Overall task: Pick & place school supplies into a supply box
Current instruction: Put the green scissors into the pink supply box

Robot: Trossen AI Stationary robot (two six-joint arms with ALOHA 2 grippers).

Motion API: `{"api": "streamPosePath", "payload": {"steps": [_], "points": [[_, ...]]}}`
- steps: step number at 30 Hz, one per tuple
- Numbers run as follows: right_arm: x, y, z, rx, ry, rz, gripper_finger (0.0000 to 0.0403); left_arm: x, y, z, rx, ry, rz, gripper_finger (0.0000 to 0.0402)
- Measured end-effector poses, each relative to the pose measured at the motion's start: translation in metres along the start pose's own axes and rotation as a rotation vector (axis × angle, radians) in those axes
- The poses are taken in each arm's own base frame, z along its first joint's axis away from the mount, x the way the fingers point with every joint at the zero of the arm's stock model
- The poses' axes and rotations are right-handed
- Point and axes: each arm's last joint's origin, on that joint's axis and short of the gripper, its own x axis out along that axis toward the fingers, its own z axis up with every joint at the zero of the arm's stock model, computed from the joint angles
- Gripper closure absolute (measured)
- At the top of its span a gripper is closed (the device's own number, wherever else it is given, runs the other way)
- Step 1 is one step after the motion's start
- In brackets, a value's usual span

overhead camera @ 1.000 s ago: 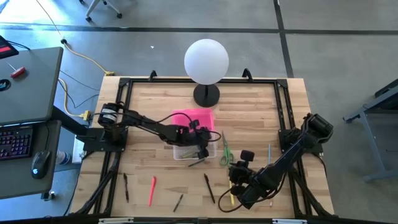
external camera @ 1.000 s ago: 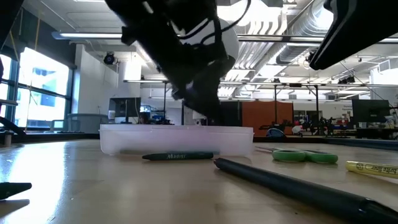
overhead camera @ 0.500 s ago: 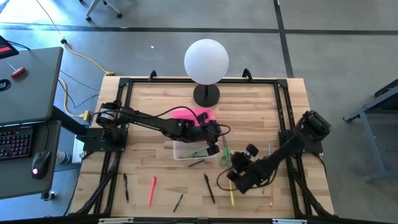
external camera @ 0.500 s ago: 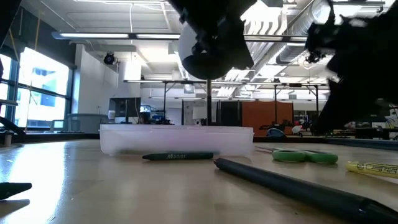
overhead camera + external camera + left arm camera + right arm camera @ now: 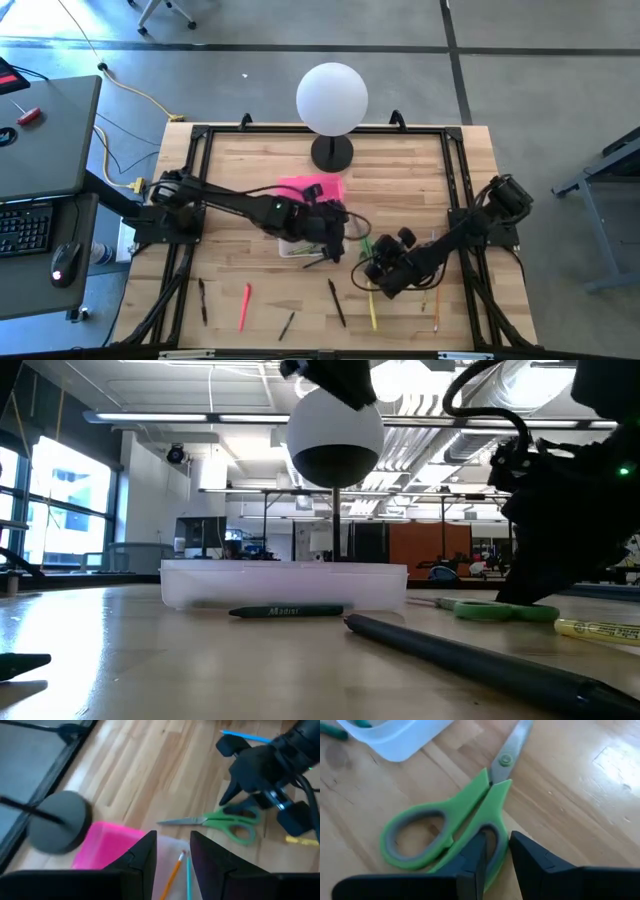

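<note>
Green-handled scissors (image 5: 362, 247) lie flat on the wood right of the clear supply box (image 5: 303, 243). The box holds an orange pencil (image 5: 175, 870) and a teal one; its pink lid (image 5: 315, 188) lies on its far side. My right gripper (image 5: 494, 854) has come down at the scissors' handle, one finger on either side of a loop's rim, with a gap between them. My left gripper (image 5: 172, 855) hangs open above the box with nothing between its fingers. A green crayon (image 5: 285, 611) lies against the box's near side. My right gripper comes slanting down at the outer rim of one scissors handle loop (image 5: 492, 832), a finger on each side of it. The scissors (image 5: 450, 830) lie flat on the table. Whether the fingers touch the rim I cannot tell.
A white globe lamp (image 5: 332, 100) on a black base stands at the far middle. Loose pens lie toward the near edge: red (image 5: 244, 305), black (image 5: 336, 302), yellow (image 5: 373, 312), and a blue one (image 5: 433, 243) at the right. A black frame rims the table.
My left gripper has risen from inside the box to well above it, still open. My right gripper has come down and toward the far edge onto the scissors' handle, rolling its wrist as it went. The scissors' handle has shifted slightly to the right; the pens have stayed put.
</note>
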Motion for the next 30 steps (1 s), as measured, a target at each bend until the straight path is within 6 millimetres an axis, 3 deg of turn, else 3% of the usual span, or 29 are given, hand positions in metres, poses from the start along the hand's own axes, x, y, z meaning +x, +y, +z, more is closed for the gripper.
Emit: {"api": "streamPosePath", "payload": {"steps": [6,9,14,18,25,30], "points": [[0.013,-0.015,-0.008,-0.029,-0.078,-0.005,0.0389,-0.042,-0.013,-0.007,-0.010,0.004,0.124,0.0252],[0.014,-0.018,-0.009,-0.073,-0.107,-0.029,0.0390,-0.065,-0.022,-0.016,-0.013,-0.010,0.177,0.0252],[-0.002,-0.014,0.001,-0.231,-0.052,-0.064,0.0398,-0.097,-0.038,-0.036,-0.044,-0.017,0.201,0.0252],[-0.032,-0.011,0.023,-0.320,-0.093,-0.111,0.0397,-0.120,-0.049,-0.053,-0.091,-0.017,0.188,0.0252],[-0.083,-0.008,0.075,-0.527,-0.334,-0.181,0.0399,-0.146,-0.069,-0.077,-0.148,-0.038,0.122,0.0252],[-0.083,0.012,0.102,-0.754,-0.341,-0.016,0.0400,-0.158,-0.076,-0.085,-0.143,-0.073,0.101,0.0252]]}}
